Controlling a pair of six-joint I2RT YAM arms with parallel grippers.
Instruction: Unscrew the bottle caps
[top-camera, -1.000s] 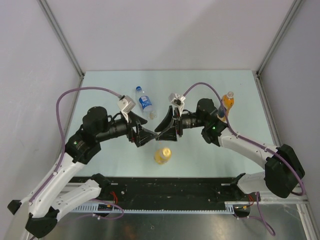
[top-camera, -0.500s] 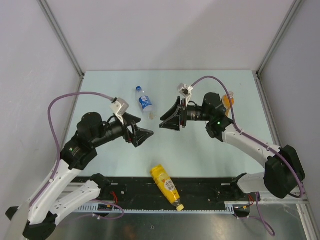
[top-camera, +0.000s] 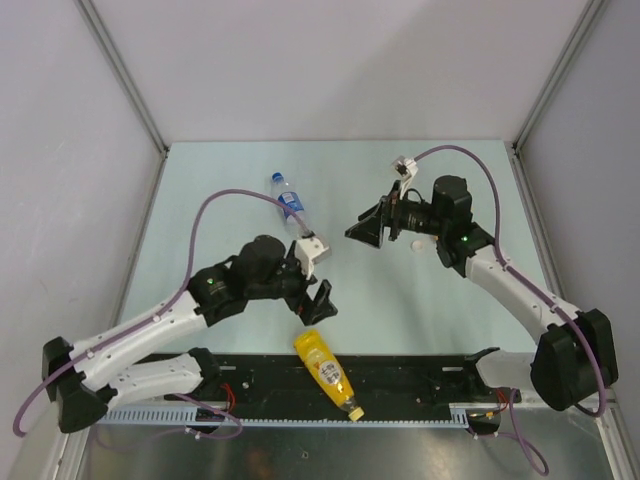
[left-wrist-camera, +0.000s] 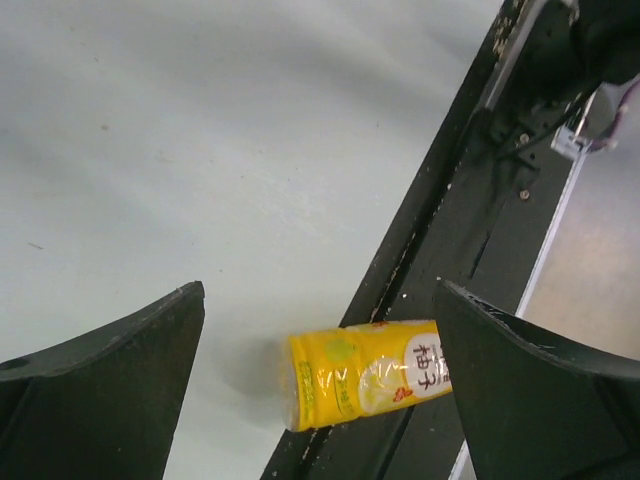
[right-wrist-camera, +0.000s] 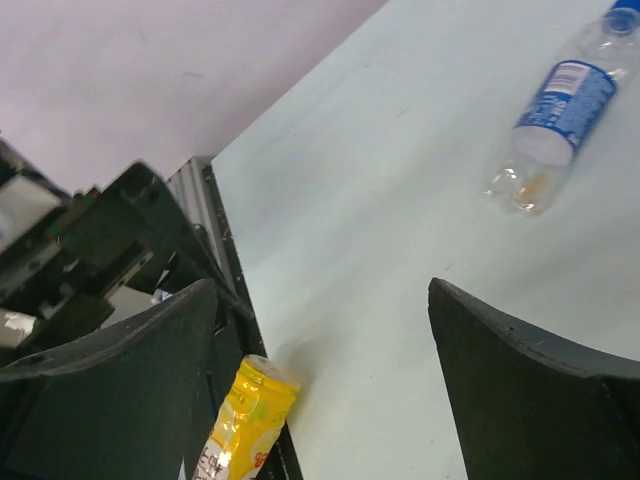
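Left claw and right claw both gape wide, gripping nothing; yellow bottle lies at six o'clock across the black rail, clear bottle with blue cap at eleven.

- A pale green table top fills the middle of the overhead view, matt and evenly lit, with only soft shadows
- A plain whitish back wall spans the top of the frame
- A pale left wall and a pale right wall close the sides
- A grey metal post slants down from the upper left, a second post from the upper right
- A black strip crosses the lower frame, with brushed grey metal below it
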